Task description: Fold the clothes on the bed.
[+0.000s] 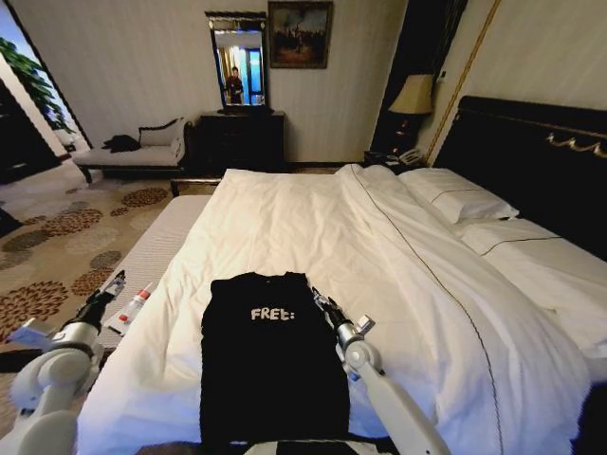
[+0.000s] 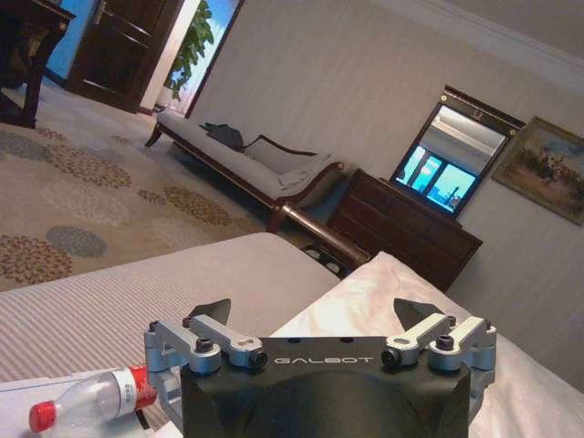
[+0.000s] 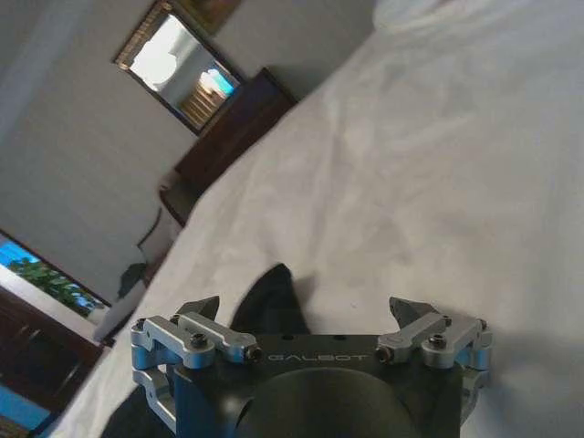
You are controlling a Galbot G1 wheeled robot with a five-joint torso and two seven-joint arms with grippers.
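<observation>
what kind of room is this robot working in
Most likely a hotel bedroom: a large bed made up with white duvet and pillows against a dark headboard, a bedside lamp with a phone beneath it, and a dresser with a mirror beside a pale chaise on patterned carpet.

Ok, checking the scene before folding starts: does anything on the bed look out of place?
One thing: a plastic bottle with a red cap lies on its side at the bed's left edge, near the open left gripper. The black T-shirt lies flat, sleeves apparently tucked in, with the open right gripper at its right shoulder.
</observation>
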